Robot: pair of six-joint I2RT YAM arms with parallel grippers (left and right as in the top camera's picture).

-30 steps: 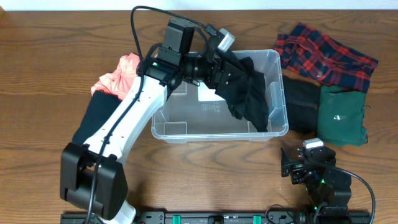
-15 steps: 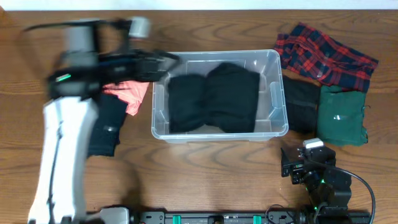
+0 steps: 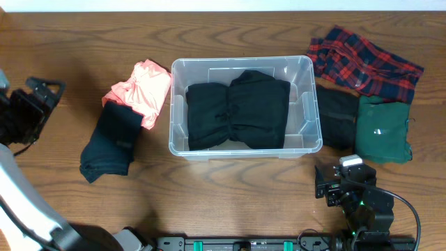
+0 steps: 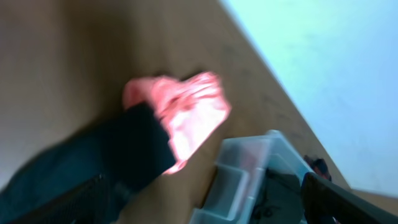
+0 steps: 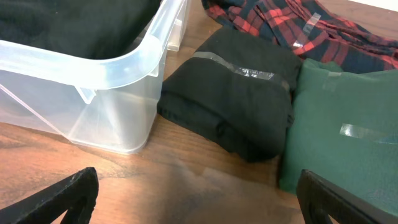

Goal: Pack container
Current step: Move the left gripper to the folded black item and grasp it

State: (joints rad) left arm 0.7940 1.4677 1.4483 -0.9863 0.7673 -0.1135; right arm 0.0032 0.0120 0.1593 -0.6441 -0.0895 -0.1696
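Container [image 3: 244, 152] sits mid-table, a black garment [image 3: 237, 108] bunched across nearly its whole floor, so anything stacked on top could ride up and spill over the rim. Just left of the container, the pink top [image 3: 143, 90] overlaps a dark piece [image 3: 111, 139]; a sloppy pinch there may drag both. Left gripper [image 4: 202, 186], far left of the container, is spread wide and empty. Right gripper [image 5: 198, 180], below its right corner, gapes too, holding nothing.

table [image 3: 230, 199]: brown wood grain | wall [image 3: 223, 4]: white, beyond far edge
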